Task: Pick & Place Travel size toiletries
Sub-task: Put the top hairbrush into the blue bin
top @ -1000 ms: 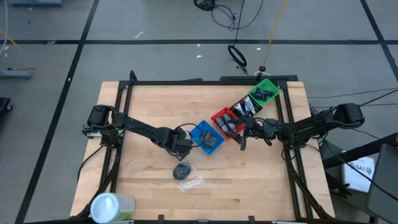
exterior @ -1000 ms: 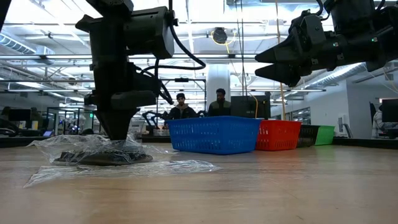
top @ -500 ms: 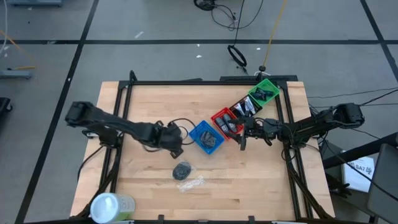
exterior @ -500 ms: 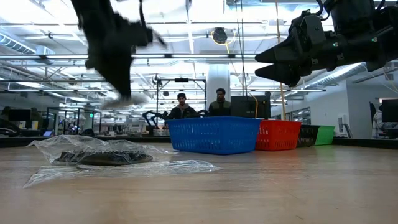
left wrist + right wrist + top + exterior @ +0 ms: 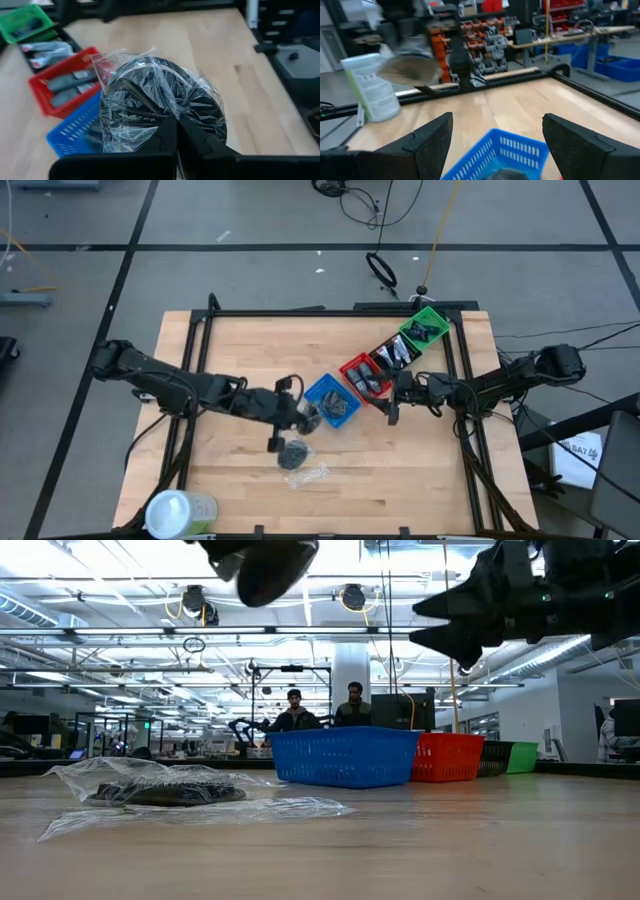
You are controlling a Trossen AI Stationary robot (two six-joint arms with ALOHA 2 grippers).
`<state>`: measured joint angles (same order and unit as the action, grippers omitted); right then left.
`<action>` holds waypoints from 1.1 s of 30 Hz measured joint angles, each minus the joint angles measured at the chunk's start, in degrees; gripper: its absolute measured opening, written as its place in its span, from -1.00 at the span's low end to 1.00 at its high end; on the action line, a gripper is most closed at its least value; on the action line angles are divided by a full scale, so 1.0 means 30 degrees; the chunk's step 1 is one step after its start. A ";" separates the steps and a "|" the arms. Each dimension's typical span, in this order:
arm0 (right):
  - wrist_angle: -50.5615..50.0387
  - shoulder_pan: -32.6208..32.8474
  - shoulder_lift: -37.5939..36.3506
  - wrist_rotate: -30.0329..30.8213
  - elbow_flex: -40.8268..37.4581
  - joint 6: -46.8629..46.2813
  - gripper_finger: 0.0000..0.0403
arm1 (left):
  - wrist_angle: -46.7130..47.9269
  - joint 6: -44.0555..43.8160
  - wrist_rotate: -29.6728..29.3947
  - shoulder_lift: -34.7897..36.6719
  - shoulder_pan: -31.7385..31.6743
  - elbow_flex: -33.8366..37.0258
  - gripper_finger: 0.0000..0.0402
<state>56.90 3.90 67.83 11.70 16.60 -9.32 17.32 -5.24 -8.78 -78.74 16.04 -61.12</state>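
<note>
While pinched in the clenched left gripper [image 5: 176,131]: a dark round disc [image 5: 162,107], glossy under crinkled clear wrap.

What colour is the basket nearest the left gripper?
Blue basket, clearest in the high view, beside the left gripper.

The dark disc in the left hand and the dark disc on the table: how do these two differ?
1. The held disc hangs well above the table, beside the blue basket; the table disc lies flat on the wood.
2. The left hand is shut on the held disc's edge; no hand touches the table disc.

Shared: both are dark, round and covered in clear plastic.
</note>
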 joint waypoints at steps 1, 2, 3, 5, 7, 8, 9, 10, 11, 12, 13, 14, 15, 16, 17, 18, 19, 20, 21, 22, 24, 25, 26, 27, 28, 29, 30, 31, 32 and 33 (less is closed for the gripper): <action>0.0218 0.0145 0.0007 0.0000 0.0000 0.0137 0.45 | -0.0172 0.0195 0.0010 0.0000 -0.0185 0.0000 -1.00; 0.0423 0.0263 0.0007 0.0005 0.0000 0.0338 0.45 | -0.0362 0.0339 0.0114 -0.0015 -0.0411 0.0000 -1.00; 0.0639 0.0384 0.0007 0.0012 0.0000 0.0537 0.45 | -0.0684 0.0416 0.0368 -0.0074 -0.0675 0.0000 -1.00; 0.0874 0.0511 0.0002 0.0019 0.0000 0.0793 0.45 | -0.1394 0.0571 0.1052 -0.0243 -0.1222 0.0000 -1.00; 0.0985 0.0511 0.0007 0.0015 0.0000 0.0822 0.45 | -0.1805 0.0705 0.1568 -0.0499 -0.1724 0.0000 -1.00; 0.1006 0.0510 0.0007 0.0022 0.0000 0.0773 0.45 | -0.2193 0.0810 0.1742 -0.0751 -0.1968 -0.0005 -1.00; 0.0992 0.0504 0.0007 0.0043 0.0000 0.0672 0.45 | -0.2467 0.0937 0.1982 -0.1007 -0.2206 -0.0019 -1.00; 0.0963 0.0504 0.0007 0.0037 0.0000 0.0556 0.45 | -0.2531 0.1038 0.2206 -0.1263 -0.2412 -0.0022 -1.00; 0.0969 0.0504 0.0007 0.0036 0.0000 0.0473 0.45 | -0.2734 0.1079 0.2447 -0.1599 -0.2645 -0.0015 -1.00; 0.0974 0.0504 0.0007 0.0036 0.0000 0.0443 0.45 | -0.3157 0.1084 0.2632 -0.1967 -0.2873 -0.0015 -1.00; 0.0970 0.0505 0.0007 0.0031 0.0000 0.0432 0.45 | -0.3474 0.1078 0.2827 -0.2371 -0.3096 -0.0022 -1.00; 0.0981 0.0506 0.0007 0.0016 0.0000 0.0418 0.45 | -0.3695 0.1026 0.3007 -0.2787 -0.3295 -0.0022 -1.00; 0.0981 0.0504 0.0007 0.0015 0.0000 0.0416 0.45 | -0.3946 0.0921 0.3090 -0.3264 -0.3482 -0.0022 -1.00; 0.0963 0.0504 0.0007 0.0020 0.0000 0.0443 0.45 | -0.4278 0.0846 0.3104 -0.3736 -0.3678 -0.0022 -1.00; 0.0956 0.0504 0.0007 0.0015 0.0000 0.0489 0.45 | -0.4510 0.0716 0.3106 -0.4171 -0.3853 -0.0022 -1.00; 0.0963 0.0504 0.0007 0.0015 0.0000 0.0521 0.45 | -0.4519 0.0702 0.3105 -0.4517 -0.4033 -0.0019 -1.00; 0.0956 0.0504 0.0007 0.0015 0.0000 0.0540 0.45 | -0.4559 0.0621 0.3105 -0.4896 -0.4200 -0.0015 -1.00; 0.0956 0.0504 0.0007 0.0007 0.0000 0.0540 0.45 | -0.4714 0.0546 0.3105 -0.5255 -0.4385 -0.0015 -1.00; 0.0950 0.0504 0.0007 0.0007 0.0000 0.0547 0.45 | -0.4722 0.0395 0.3105 -0.5585 -0.4561 -0.0022 -1.00; 0.0956 0.0504 0.0007 0.0007 0.0000 0.0547 0.45 | -0.4666 0.0234 0.3116 -0.5911 -0.4743 -0.0015 -1.00; 0.0953 0.0504 0.0007 0.0007 0.0000 0.0560 0.45 | -0.4858 -0.0185 0.3115 -0.6493 -0.5092 -0.0015 -1.00; 0.0948 0.0504 0.0007 0.0007 0.0000 0.0630 0.45 | -0.4948 -0.0314 0.3112 -0.6727 -0.5257 -0.0015 -1.00; 0.0956 0.0504 0.0007 0.0007 0.0000 0.0714 0.45 | -0.5111 -0.0374 0.3105 -0.6927 -0.5411 -0.0015 -1.00; 0.0948 0.0504 0.0007 0.0006 0.0000 0.0789 0.45 | -0.5282 -0.0446 0.3099 -0.7097 -0.5535 -0.0015 -1.00; 0.0941 0.0504 0.0007 0.0007 0.0000 0.0818 0.45 | -0.5459 -0.0465 0.3071 -0.7297 -0.5665 -0.0015 -1.00; 0.0940 0.0504 0.0007 0.0007 0.0000 0.0825 0.45 | -0.5601 -0.0458 0.2998 -0.7449 -0.5762 -0.0015 -1.00; 0.0920 0.0504 0.0007 0.0000 0.0000 0.0831 0.45 | -0.5577 -0.0465 0.2960 -0.7545 -0.5829 -0.0015 -1.00; 0.0885 0.0504 0.0007 0.0000 0.0000 0.0831 0.45 | -0.5551 -0.0458 0.2936 -0.7666 -0.5905 -0.0015 -1.00; 0.0828 0.0504 0.0007 0.0000 0.0000 0.0831 0.45 | -0.5562 -0.0436 0.2921 -0.7770 -0.5973 -0.0015 -1.00; 0.0786 0.0504 0.0007 0.0000 0.0000 0.0831 0.45 | -0.5398 -0.0440 0.2918 -0.7785 -0.6020 -0.0015 -1.00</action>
<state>59.26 5.41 67.85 11.70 16.60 -6.83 1.13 -6.56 -0.02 -102.10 -2.02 -61.17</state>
